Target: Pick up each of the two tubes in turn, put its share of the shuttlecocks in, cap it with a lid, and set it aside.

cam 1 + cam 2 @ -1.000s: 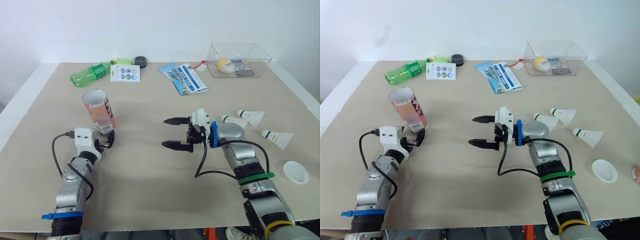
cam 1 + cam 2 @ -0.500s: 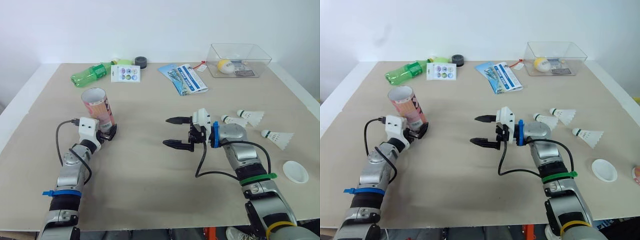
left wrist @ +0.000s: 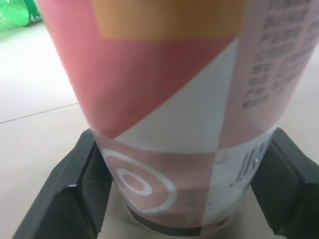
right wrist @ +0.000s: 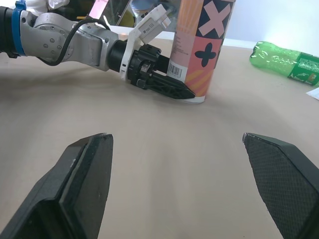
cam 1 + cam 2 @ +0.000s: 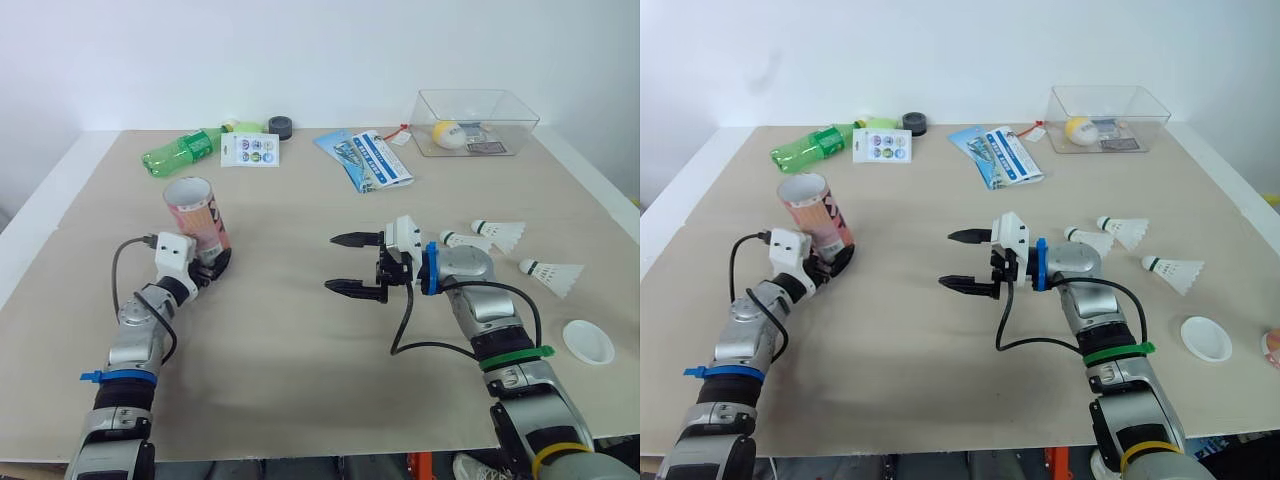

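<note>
One tube stands on the counter at my left side, a little tilted, with its open mouth upward; what is inside it I cannot see. My left claw is clenched on the foot of the tube. Its black fingers touch the wall on both sides and hide part of the bottom rim. In my left wrist view the upper part of the tube is cut off.

My right claw hangs over the middle of the counter, released, its fingers wide apart, well apart from the tube. To its right lie three shuttlecocks, two just beside each other and one nearer the edge. A white lid lies near the right edge. Beside it a pinkish thing is cut by the frame, and I cannot tell what it is. At the far side lie a green bottle, a booklet and a clear box.
</note>
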Action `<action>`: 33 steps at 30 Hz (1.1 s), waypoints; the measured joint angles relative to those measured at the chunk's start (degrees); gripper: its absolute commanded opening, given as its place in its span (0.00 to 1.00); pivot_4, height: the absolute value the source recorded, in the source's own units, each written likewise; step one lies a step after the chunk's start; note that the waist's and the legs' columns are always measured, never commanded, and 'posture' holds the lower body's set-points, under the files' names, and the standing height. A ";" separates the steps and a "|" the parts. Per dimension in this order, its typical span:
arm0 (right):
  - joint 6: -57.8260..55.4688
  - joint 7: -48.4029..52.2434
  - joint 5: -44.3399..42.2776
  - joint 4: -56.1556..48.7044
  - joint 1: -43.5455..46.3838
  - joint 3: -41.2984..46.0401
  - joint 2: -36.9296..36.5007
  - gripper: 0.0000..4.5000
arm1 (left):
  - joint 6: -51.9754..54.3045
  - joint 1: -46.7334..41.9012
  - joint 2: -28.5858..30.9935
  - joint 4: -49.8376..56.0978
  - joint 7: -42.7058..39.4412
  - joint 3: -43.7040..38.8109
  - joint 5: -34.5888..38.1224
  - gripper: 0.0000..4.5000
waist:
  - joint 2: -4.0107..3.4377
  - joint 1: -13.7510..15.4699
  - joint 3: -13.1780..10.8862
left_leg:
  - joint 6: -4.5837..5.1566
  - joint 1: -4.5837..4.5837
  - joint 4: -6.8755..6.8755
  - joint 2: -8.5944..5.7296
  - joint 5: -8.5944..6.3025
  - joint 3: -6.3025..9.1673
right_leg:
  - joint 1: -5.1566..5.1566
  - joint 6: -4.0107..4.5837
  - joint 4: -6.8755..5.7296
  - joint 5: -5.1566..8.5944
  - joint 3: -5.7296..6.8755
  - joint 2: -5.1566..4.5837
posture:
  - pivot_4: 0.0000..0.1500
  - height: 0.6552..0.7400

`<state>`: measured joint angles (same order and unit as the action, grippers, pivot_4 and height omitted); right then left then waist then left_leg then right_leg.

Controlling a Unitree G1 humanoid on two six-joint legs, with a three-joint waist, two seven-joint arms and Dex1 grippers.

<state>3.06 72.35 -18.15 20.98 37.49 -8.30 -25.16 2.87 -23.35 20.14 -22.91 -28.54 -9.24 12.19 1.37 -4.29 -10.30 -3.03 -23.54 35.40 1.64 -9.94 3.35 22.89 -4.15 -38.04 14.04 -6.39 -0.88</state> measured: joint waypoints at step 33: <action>-40.03 -40.90 -4.93 -31.34 -11.34 21.71 -7.15 1.00 | 9.71 -8.91 11.00 18.56 -26.27 24.31 -8.81 0.81 | 0.06 1.53 -0.07 | -0.14 -0.74 -0.03 -0.11 -0.13 0.06 | 0.55 -0.09 0.04 0.33 0.03 -0.13 | 1.00 1.00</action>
<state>-36.96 31.45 -23.08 -10.36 26.15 13.40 -32.32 12.58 -32.27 31.14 -4.35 -54.81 15.07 3.38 1.43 -2.75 -10.38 -3.17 -24.28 35.37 1.53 -10.07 3.41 23.44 -4.24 -38.00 14.37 -6.36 -1.01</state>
